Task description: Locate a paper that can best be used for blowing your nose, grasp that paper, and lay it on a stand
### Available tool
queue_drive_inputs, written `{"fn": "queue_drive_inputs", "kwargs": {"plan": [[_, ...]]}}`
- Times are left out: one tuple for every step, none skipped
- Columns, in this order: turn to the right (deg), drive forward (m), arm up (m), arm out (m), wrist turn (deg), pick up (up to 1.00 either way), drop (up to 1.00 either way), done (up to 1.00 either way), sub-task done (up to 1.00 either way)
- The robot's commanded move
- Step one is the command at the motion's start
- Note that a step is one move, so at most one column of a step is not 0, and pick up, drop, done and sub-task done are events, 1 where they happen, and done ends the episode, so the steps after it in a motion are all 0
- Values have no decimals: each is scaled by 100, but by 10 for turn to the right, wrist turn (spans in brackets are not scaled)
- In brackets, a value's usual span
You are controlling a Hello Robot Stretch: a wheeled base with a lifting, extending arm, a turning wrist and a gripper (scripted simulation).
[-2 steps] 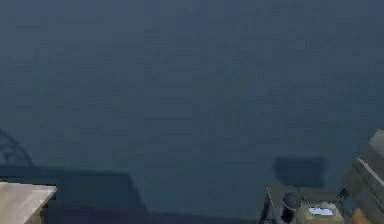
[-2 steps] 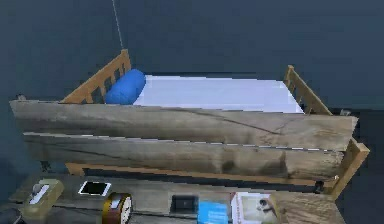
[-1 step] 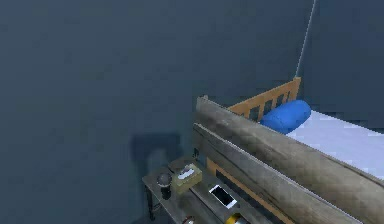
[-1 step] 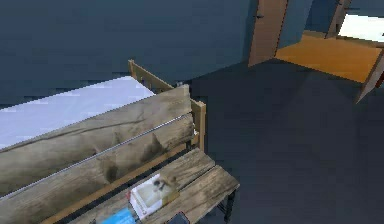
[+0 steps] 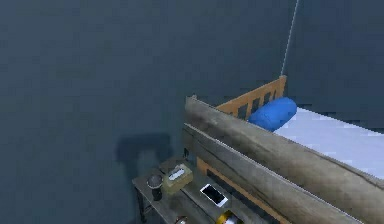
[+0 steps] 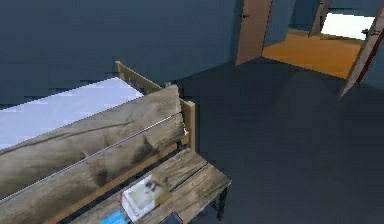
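Tissue box [image 5: 178,178] on the near bench [image 5: 192,203] left of the bed [image 5: 330,140]: light, crushable (thin card, I judge); grip across its sides. State of the hand: cannot tell.

The forward view looked ahead and somewhat down from the robot, facing a dark blue wall [image 5: 90,80]. The bed [image 5: 340,135] lay along that view's right, its wooden end board [image 5: 250,150] close to the camera. The low surface [image 5: 143,196] sat at the bottom edge, cut off by the frame. The arm side view looked out across the same bed [image 6: 60,110] from close by, with the end board [image 6: 110,140] running across the lower left and the surface [image 6: 195,180] very near at the bottom. Farther out it took in dark floor [image 6: 290,130] and a doorway [image 6: 255,30] at the top. Both views shared the bed, its end board and the surface.
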Motion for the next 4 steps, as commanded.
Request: {"fn": "queue_drive_inputs", "kwargs": {"plan": [[0, 5, 0, 0, 0, 0, 0, 0, 0], [-450, 0, 0, 0, 0, 0, 0, 0, 0], [-450, 0, 0, 0, 0, 0, 0, 0, 0], [0, 0, 50, 0, 0, 0, 0, 0, 0]]}}
